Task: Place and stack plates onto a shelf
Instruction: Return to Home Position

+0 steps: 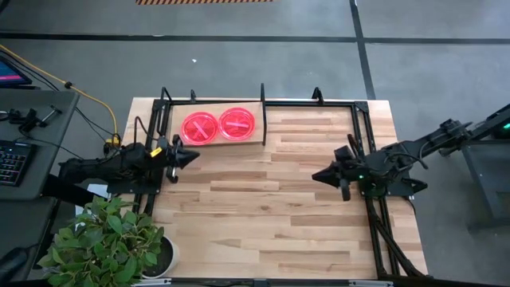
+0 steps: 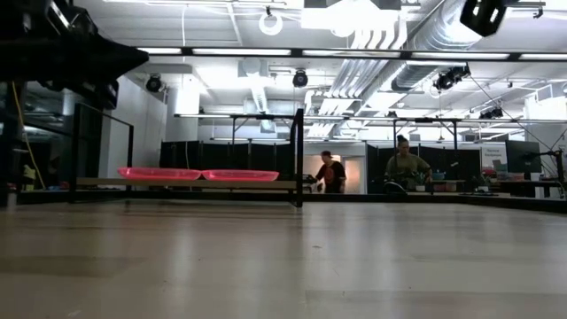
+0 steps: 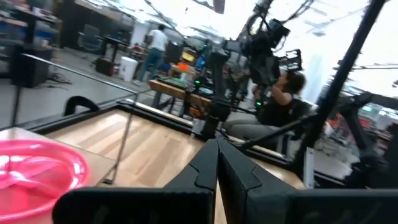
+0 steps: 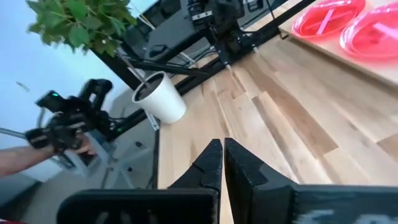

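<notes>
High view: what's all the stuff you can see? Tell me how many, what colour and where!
plates: two piles, pink-red, side by side on the shelf
shelf: one, light wood, black frame, table's back left corner
table: one, light wood, middle of the view
plant: one, green, white pot, on table's front left corner
keyboard: one, dark, desk left of table
left gripper: one, dark, shut, in front of the shelf
right gripper: one, dark, shut, over table's right side
</notes>
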`<state>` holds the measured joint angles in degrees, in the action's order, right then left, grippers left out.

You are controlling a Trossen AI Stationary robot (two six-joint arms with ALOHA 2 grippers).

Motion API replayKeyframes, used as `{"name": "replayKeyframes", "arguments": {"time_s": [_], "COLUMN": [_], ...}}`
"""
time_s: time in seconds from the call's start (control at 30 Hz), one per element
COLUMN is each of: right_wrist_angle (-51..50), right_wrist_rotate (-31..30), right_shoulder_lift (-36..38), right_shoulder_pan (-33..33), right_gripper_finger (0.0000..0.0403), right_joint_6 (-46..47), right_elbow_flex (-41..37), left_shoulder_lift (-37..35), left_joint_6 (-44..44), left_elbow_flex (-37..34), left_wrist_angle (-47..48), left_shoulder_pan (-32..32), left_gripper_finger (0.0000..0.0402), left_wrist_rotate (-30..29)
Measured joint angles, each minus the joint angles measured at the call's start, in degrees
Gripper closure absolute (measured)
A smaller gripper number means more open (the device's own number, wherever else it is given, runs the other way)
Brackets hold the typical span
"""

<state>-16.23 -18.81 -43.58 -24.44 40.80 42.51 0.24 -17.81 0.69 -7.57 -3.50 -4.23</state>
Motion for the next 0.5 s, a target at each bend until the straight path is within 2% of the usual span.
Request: {"name": "replayKeyframes", "arguments": {"time_s": [0.13,0.27,0.5], "right_wrist_angle": [2.75,10.31,19.04], "right_wrist_rotate": [-0.44,-0.58,-0.15], "right_shoulder_lift": [6.0,10.6,12.77], "right_shoulder_pan": [-0.86,-0.41,3.2], "right_gripper_finger": [0.0403,0.0403,0.0403], "right_joint_6": [1.72,1.59,0.36], "right_elbow_flex": [-5.83,-12.14,-19.45], "left_shoulder_lift": [0.01,0.0,0.01], "left_joint_6": [0.26,2.04,1.54], "left_elbow_flex": [0.0,0.0,0.0], "left_wrist_angle": [0.57,1.47,2.33], "left_shoulder_pan": [-0.29,-0.25,-0.19], "left_gripper_finger": [0.0401,0.0401,0.0401], "left_wrist_rotate": [-3.17,-4.04,-3.95]}}
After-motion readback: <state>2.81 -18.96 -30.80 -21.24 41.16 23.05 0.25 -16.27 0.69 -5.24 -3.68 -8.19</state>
